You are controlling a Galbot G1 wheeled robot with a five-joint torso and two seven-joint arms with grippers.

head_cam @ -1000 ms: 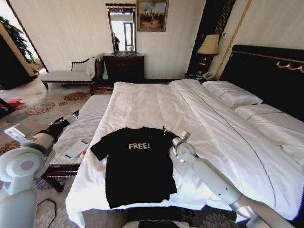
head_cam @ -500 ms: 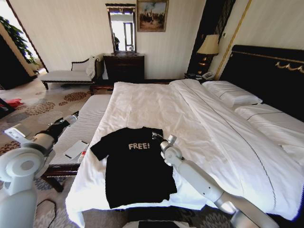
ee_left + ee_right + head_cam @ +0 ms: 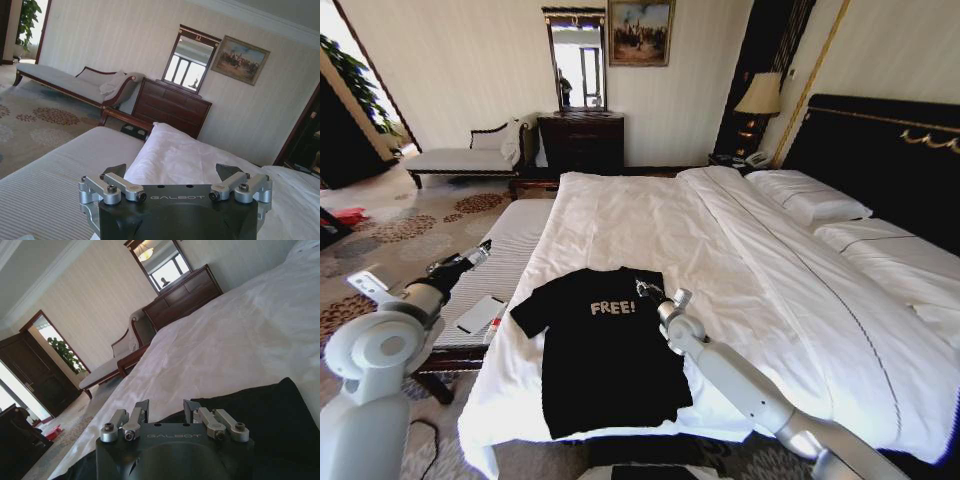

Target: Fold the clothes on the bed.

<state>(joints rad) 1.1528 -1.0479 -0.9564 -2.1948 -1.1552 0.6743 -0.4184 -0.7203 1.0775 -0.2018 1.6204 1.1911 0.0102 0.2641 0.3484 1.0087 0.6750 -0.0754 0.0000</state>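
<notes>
Head view. Black T-shirt [image 3: 605, 345] spread flat, print upward, near the foot edge of the bed [image 3: 720, 230]. Right claw [image 3: 644, 291] set at the shirt's shoulder, just beside the collar and close to the "FREE!" lettering, its arm reaching in across the white duvet. Left claw [image 3: 480, 250] held well off the shirt, above the striped bench [image 3: 505, 255] alongside the bed; a flat white object [image 3: 480, 314] on the bench below that arm.

Left wrist view. Left claw [image 3: 170, 172] spread wide, nothing between its fingers. Beyond it the striped bench, the duvet's edge, a dark dresser [image 3: 172, 107] with mirror, and a pale chaise [image 3: 75, 82] farther off.

Right wrist view. Right claw [image 3: 166, 409] parted to a moderate gap and empty, black fabric [image 3: 260, 415] lying directly beneath and to one side, white duvet stretching ahead.

Risks, as judged from this pose. Possible pinching of duvet together with the shirt if closed too deep, dragging the bedding during the fold. Possible catching of a single layer only, leaving the shoulder to slide and bunch. With the left claw so far away, likely skewing of the whole shirt once pulled from one side alone.
</notes>
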